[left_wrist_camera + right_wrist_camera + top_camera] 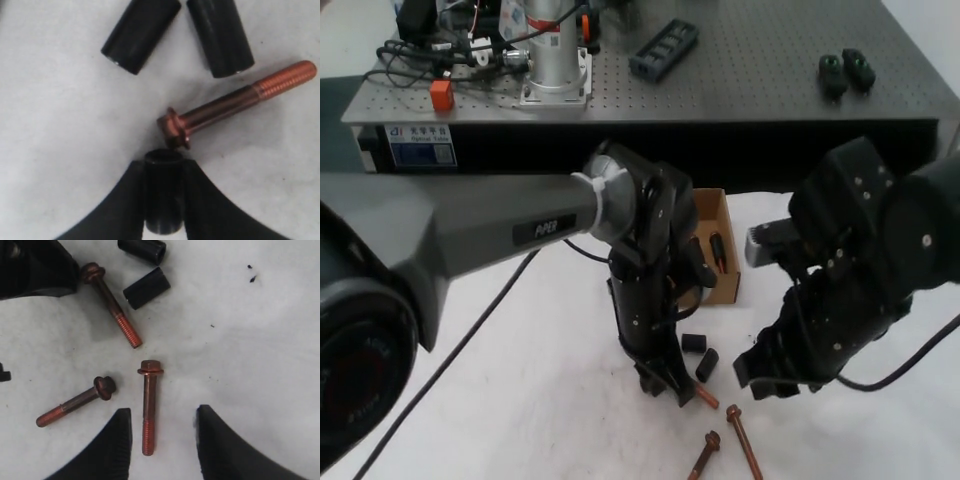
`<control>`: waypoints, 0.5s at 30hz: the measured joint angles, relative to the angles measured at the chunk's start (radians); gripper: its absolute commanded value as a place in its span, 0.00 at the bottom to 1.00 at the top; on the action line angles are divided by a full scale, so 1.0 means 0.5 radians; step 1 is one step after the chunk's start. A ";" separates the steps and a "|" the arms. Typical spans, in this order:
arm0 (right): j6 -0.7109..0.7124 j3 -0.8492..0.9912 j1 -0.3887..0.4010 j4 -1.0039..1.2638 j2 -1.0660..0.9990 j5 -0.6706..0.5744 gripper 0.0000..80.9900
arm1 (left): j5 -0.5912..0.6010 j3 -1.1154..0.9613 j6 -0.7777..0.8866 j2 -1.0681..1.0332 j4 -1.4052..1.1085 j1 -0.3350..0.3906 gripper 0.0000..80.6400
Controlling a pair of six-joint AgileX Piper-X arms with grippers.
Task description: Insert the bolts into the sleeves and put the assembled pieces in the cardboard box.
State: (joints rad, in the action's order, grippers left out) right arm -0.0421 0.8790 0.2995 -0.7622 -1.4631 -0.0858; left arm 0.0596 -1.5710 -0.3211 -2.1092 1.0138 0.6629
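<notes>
So the left tool (pixel 164 165) is clamped narrow on a short black cylindrical sleeve (pixel 163 200), which is pinched between both fingers with its open end poking out past the tips. Right in front of that open end a copper-coloured flanged bolt (pixel 235 102) lies flat on the white surface (pixel 60 125), head nearest the sleeve; honestly I can't tell if the head touches the sleeve or just sits beside it. Two loose black sleeves (pixel 140 32) lie next to each other just past the bolt, a little apart from it. Over on the other side, the right tool (pixel 162 412) hangs wide open low over the surface, with a second copper bolt (pixel 149 405) lying between its fingers (pixel 117 445), threaded end inward, touching neither one; a third copper bolt (pixel 75 400) lies near it, with the two heads close together. From the high view, the small brown cardboard box (pixel 728 285) sits on the surface farther back, partly behind the left arm and near the loose sleeves; there are a few dark pieces (pixel 717 250) in it, too small to make out.
</notes>
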 measured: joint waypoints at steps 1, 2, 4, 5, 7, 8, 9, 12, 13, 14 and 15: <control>-0.004 -0.016 0.014 0.018 -0.016 0.003 0.37 | -0.033 0.011 0.047 0.019 0.036 -0.019 0.01; -0.004 -0.032 0.030 0.032 -0.040 0.002 0.37 | -0.051 0.030 0.090 0.050 0.061 -0.043 0.01; -0.010 -0.061 0.060 0.049 -0.109 0.004 0.37 | -0.075 0.085 0.163 0.137 0.081 -0.093 0.01; -0.009 -0.070 0.078 0.065 -0.149 0.004 0.37 | -0.075 0.092 0.163 0.147 0.080 -0.098 0.01; -0.009 -0.077 0.107 0.100 -0.217 0.012 0.37 | -0.081 0.166 0.211 0.330 0.062 -0.168 0.01; -0.009 -0.076 0.121 0.125 -0.252 0.014 0.37 | -0.085 0.212 0.230 0.409 0.046 -0.186 0.01; -0.009 -0.076 0.130 0.150 -0.278 0.019 0.36 | -0.089 0.265 0.252 0.489 0.022 -0.197 0.01; -0.009 -0.076 0.147 0.252 -0.363 0.049 0.31 | -0.097 0.362 0.281 0.561 -0.025 -0.204 0.01; -0.009 -0.076 0.146 0.276 -0.390 0.053 0.28 | -0.102 0.411 0.293 0.630 -0.050 -0.203 0.01; -0.009 -0.076 0.150 0.299 -0.419 0.057 0.25 | -0.102 0.499 0.325 0.739 -0.095 -0.203 0.01; -0.009 -0.070 0.149 0.315 -0.455 0.067 0.24 | -0.098 0.539 0.342 0.790 -0.107 -0.203 0.01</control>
State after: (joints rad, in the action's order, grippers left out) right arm -0.0464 0.8439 0.3738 -0.6046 -1.6905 -0.0522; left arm 0.0106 -1.3013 -0.1503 -1.7141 0.9602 0.5615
